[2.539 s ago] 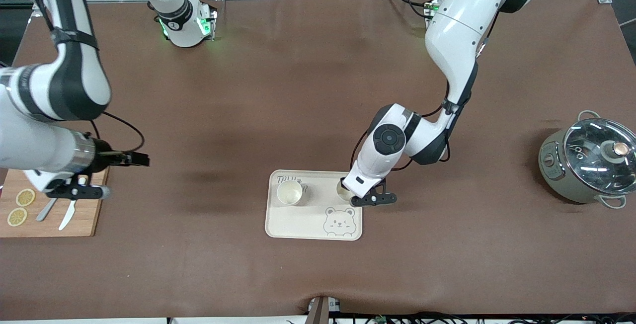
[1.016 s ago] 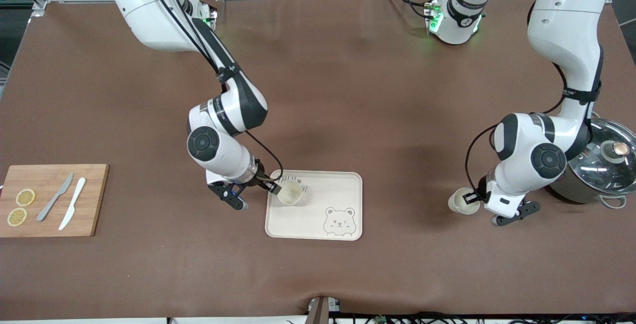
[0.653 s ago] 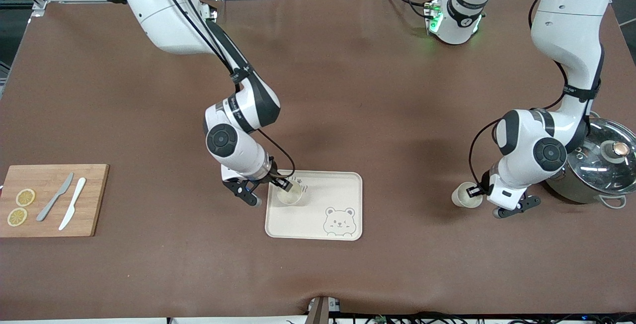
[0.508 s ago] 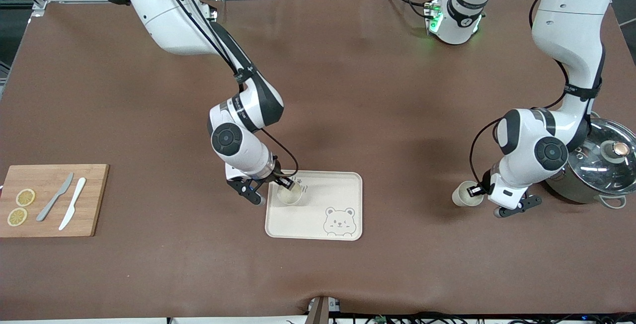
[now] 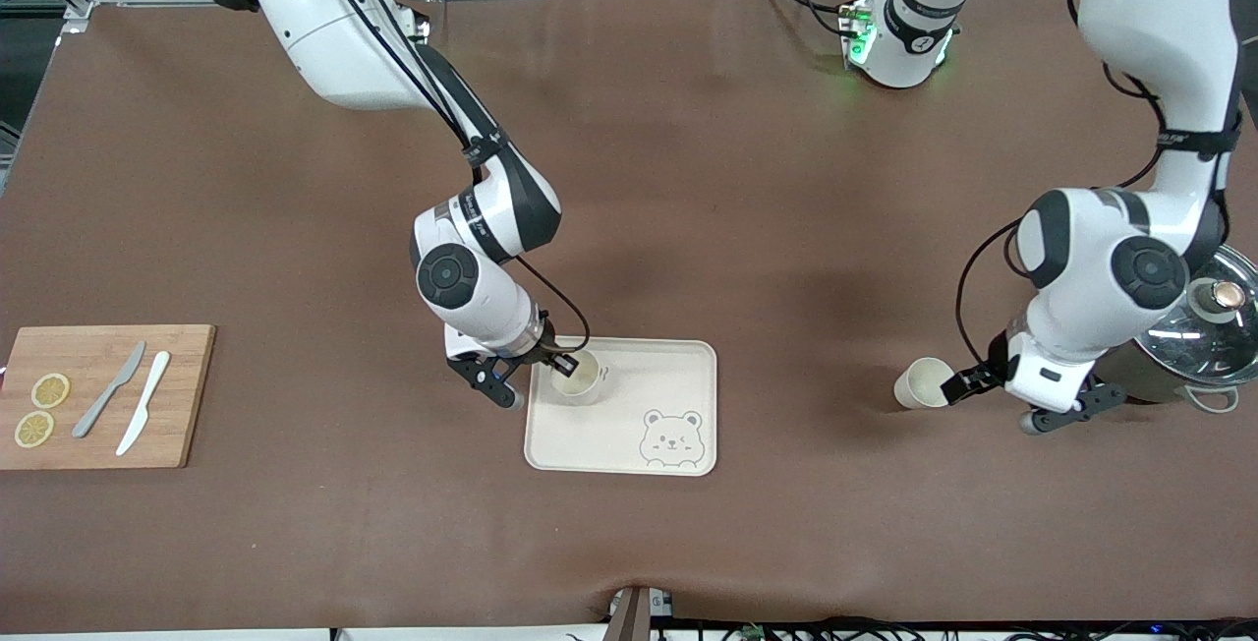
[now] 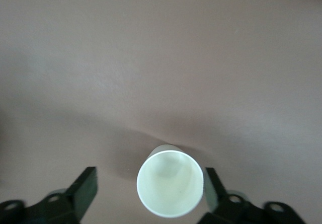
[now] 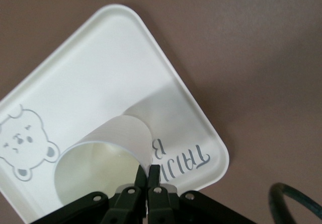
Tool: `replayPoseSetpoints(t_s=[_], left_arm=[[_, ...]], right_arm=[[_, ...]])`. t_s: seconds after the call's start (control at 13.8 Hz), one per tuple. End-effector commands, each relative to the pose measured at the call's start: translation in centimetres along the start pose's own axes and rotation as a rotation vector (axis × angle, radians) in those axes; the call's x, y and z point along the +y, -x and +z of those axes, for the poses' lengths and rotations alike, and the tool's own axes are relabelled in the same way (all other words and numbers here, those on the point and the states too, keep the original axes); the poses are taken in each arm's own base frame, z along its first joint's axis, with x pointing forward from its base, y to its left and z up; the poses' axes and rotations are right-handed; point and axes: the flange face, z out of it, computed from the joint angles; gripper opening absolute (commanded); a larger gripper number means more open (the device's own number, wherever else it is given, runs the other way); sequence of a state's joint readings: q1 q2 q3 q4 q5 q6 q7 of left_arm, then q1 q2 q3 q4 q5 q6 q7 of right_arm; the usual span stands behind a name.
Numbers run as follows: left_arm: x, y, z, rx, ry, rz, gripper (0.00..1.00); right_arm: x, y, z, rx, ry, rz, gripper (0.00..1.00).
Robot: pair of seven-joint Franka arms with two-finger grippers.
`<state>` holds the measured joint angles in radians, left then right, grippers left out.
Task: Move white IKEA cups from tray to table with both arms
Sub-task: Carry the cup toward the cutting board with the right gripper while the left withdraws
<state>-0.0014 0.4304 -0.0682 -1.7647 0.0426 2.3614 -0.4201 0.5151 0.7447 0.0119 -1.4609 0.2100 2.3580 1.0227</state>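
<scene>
One white cup [image 5: 578, 378] stands on the cream bear tray [image 5: 629, 444], at the tray's end toward the right arm. My right gripper [image 5: 564, 364] is shut on its rim; in the right wrist view the gripper [image 7: 149, 176] pinches the wall of the cup [image 7: 100, 163], one finger inside and one outside. The other white cup [image 5: 919, 383] stands upright on the bare table between the tray and the pot. My left gripper [image 5: 968, 387] is open beside it; in the left wrist view that cup [image 6: 170, 183] sits between the spread fingers [image 6: 83, 189].
A grey-green pot with a glass lid [image 5: 1194, 326] stands at the left arm's end, partly covered by the left arm. A wooden board [image 5: 187, 395] with lemon slices and two knives lies at the right arm's end.
The left gripper has opened, let go of its cup on the table, and drawn back toward the pot. The right gripper has closed on the rim of the cup on the tray.
</scene>
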Motion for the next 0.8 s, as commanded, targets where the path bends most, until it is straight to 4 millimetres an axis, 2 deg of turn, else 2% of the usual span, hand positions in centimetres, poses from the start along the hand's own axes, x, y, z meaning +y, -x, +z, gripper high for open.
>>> replayPoseSetpoints(t_s=[0.0,0.07,0.15,0.36,0.58,0.73], left_arm=[[-0.4,0.1,-5.4,0.023,-0.013,0.016,1.0],[-0.3,0.1,-7.3,0.03,-0.013,0.017,1.0],[-0.2,0.0,-9.1,0.035,-0.013,0.019,1.0],[0.4,-1.0,-14.8,-0.018,-0.041,0.041,1.0],[0.0,-1.6,-19.7,-0.053,-0.056,0.144,1.0],[-0.4,-2.0,-21.7,-0.057,-0.057,0.195,1.0]], right_arm=[[-0.5,-0.4,-2.3,-0.01,0.019,-0.004,0.0],[-0.4,-0.7,-3.6,-0.015,0.029,-0.001,0.0],[0.0,-1.4,-5.7,-0.016,0.045,-0.004,0.0],[3.2,-4.0,-11.1,-0.079,0.145,-0.121,0.0],[9.1,-7.8,-15.6,-0.091,0.154,-0.224,0.0],[15.1,-11.1,-18.1,-0.094,0.158,-0.324,0.0]])
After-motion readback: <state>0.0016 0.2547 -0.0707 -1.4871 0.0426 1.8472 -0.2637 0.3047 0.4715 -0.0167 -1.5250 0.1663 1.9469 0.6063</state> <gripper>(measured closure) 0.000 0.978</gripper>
